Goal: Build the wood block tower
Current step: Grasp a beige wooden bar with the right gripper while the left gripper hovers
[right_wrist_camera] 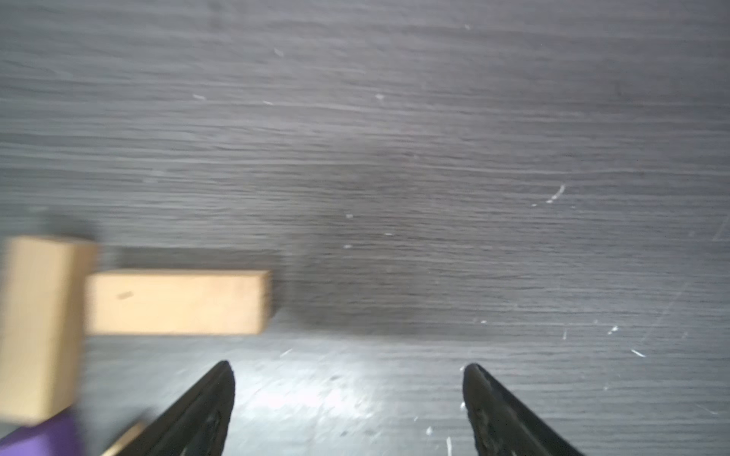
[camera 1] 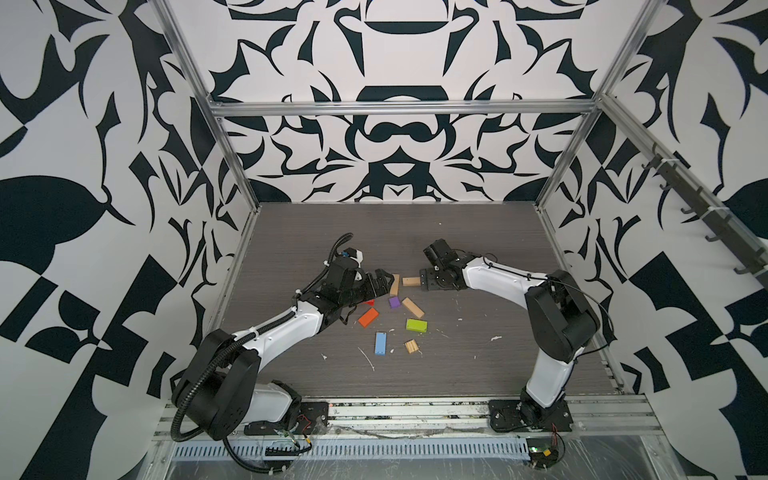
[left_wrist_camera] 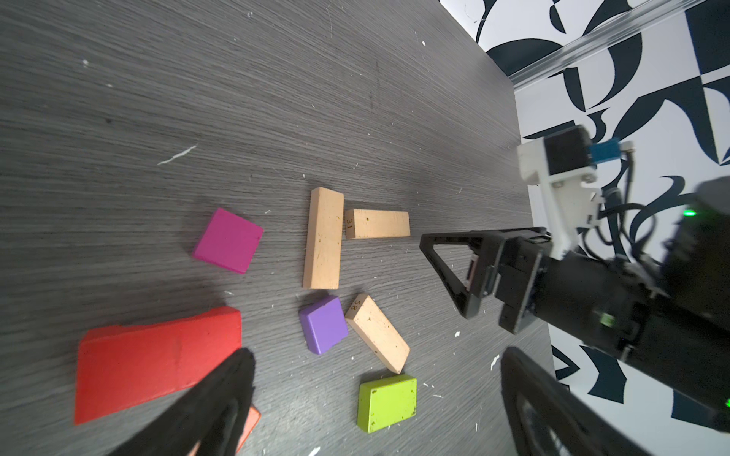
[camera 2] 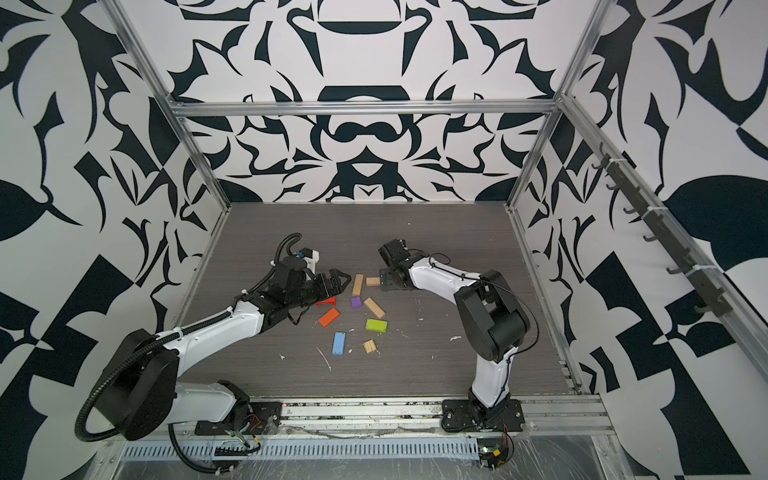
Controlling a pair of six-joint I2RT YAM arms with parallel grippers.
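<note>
- Wood blocks [camera 1: 412, 307] are all lying loose and flat on the grey table [camera 1: 374, 224] in both top views, so no tower is stacked yet. The left gripper [camera 1: 383, 284] hangs over the edge of the red block [camera 1: 368, 302], spread wide and holding nothing. The right gripper [camera 1: 422, 282] sits just beside one tan plank [camera 1: 410, 281].
- Left wrist: that plank butts end-on against a second tan plank [left_wrist_camera: 323, 238], making a T. The magenta cube [left_wrist_camera: 228, 241] sits off on its own. The purple cube [left_wrist_camera: 324, 324], a third tan plank [left_wrist_camera: 378, 333] and the green block [left_wrist_camera: 387, 402] bunch close together.
- Right wrist: pretty blurry, but its fingers [right_wrist_camera: 213, 398] stand wide apart with bare table between them, so nothing's gripped.
</note>
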